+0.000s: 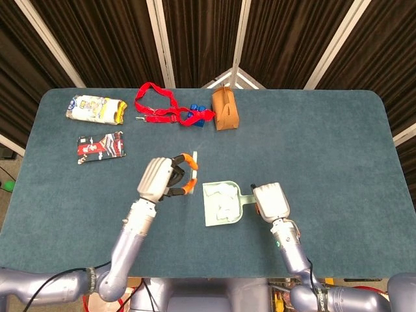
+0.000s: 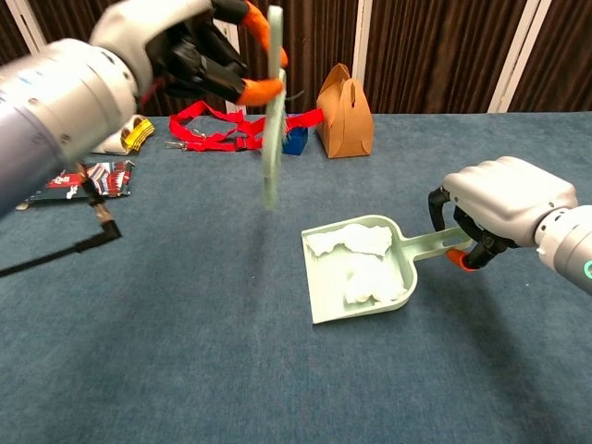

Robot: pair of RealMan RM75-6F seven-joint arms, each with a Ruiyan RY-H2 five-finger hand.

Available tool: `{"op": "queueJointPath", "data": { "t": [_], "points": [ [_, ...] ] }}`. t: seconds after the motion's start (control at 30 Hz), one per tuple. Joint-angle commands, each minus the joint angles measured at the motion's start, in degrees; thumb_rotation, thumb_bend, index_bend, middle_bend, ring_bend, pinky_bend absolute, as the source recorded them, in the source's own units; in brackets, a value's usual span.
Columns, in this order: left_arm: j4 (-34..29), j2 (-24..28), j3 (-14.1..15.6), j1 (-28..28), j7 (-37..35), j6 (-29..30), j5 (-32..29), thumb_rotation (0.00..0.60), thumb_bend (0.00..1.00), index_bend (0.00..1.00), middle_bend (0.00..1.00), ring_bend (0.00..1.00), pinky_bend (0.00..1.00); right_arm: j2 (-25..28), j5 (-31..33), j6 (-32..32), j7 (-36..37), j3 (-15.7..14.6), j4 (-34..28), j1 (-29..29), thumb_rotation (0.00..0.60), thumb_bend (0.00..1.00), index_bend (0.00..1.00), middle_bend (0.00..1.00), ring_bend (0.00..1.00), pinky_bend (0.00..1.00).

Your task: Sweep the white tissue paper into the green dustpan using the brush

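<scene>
The pale green dustpan (image 2: 402, 274) (image 1: 209, 216) lies flat on the blue table with white tissue paper (image 2: 363, 259) (image 1: 222, 200) inside it. My right hand (image 2: 504, 208) (image 1: 272, 201) grips its handle at the right. My left hand (image 2: 190, 42) (image 1: 162, 179) is raised up and to the left of the pan, holding the pale green brush (image 2: 271, 102) (image 1: 194, 170) upright, clear of the table.
Along the far edge sit a brown paper bag (image 2: 344, 113), a red strap (image 2: 222, 129) with a blue object (image 1: 197, 115), and a snack bag (image 1: 96, 108). A dark packet (image 1: 101, 146) lies at the left.
</scene>
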Motion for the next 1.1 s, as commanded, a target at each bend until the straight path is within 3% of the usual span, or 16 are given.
{"op": "queueJointPath", "data": {
  "t": [0.03,0.07,0.13,0.23,0.43,0.57,0.77,0.93,1.1],
  "points": [
    [-2.54,4.11,0.84,2.01,-1.15,0.31,1.30,0.600,0.65,0.79,1.00,1.00,1.00,0.11,0.12,0.28,-0.30,-0.22,-0.49,-0.24,0.600,0.48,0.49,0.80,0.78,0.80],
    [-3.06,5.24,1.11,2.44,-1.32,0.33,1.65,0.600,0.65,0.79,1.00,1.00,1.00,0.15,0.16,0.32,-0.46,-0.29,-0.66,-0.27,0.600,0.48,0.43,0.80,0.78,0.80],
    [-3.74,7.36,1.59,3.23,-1.51,0.56,2.56,0.600,0.65,0.79,1.00,1.00,1.00,0.25,0.21,0.45,-0.89,-0.45,-0.99,-0.33,0.600,0.48,0.20,0.80,0.78,0.80],
    [-4.63,10.39,2.01,4.37,-2.38,0.72,3.12,0.600,0.65,0.79,1.00,1.00,1.00,0.50,0.59,0.89,-2.19,-0.46,-1.81,-0.33,0.600,0.48,0.01,0.80,0.76,0.80],
    [-5.64,14.68,2.39,5.62,-3.62,0.65,3.56,0.600,0.65,0.79,1.00,1.00,1.00,1.01,2.62,2.32,-6.07,-0.09,-4.12,-0.31,0.600,0.48,0.00,0.79,0.74,0.80],
    [-5.79,18.50,4.65,5.84,0.08,-0.52,5.21,0.600,0.65,0.79,1.00,1.00,1.00,1.71,2.83,3.22,-6.85,-0.11,-5.31,-0.52,0.600,0.48,0.00,0.79,0.74,0.80],
    [-5.58,23.96,8.97,4.45,13.24,-4.14,4.46,0.600,0.65,0.79,1.00,1.00,1.00,2.98,2.94,3.84,-6.67,-0.34,-7.06,-0.95,0.600,0.48,0.00,0.79,0.74,0.80],
    [-7.69,26.54,11.77,2.00,32.51,-4.20,-4.48,0.600,0.65,0.79,1.00,1.00,1.00,4.05,2.57,4.28,-6.46,-0.45,-8.07,-1.14,0.600,0.48,0.00,0.79,0.74,0.80],
    [-8.29,26.88,11.84,1.55,34.88,-2.74,-8.74,0.600,0.65,0.79,1.00,1.00,1.00,4.90,2.53,4.43,-6.07,-0.57,-8.67,-1.37,0.600,0.48,0.00,0.79,0.74,0.80]
  ]
}}
